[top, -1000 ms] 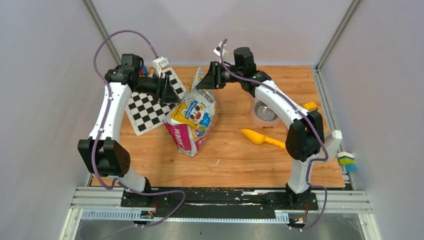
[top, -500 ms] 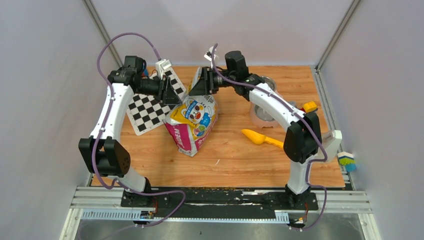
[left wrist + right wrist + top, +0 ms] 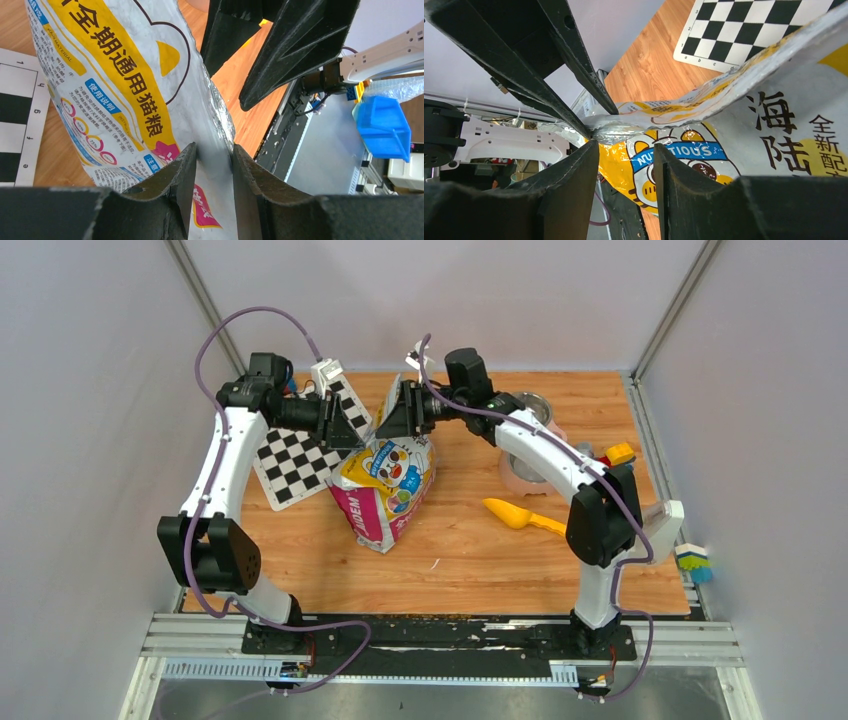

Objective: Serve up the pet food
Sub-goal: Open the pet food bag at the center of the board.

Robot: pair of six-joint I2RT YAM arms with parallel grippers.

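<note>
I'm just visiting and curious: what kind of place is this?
Probably a robotics lab booth: grey panels enclose a wooden table, two arms bolt to a metal rail, and a checkerboard card lies nearby.

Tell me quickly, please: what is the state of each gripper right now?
The left gripper is closed on the top edge of the cat food bag.
The right gripper is partly open at the same bag's top edge.
</note>
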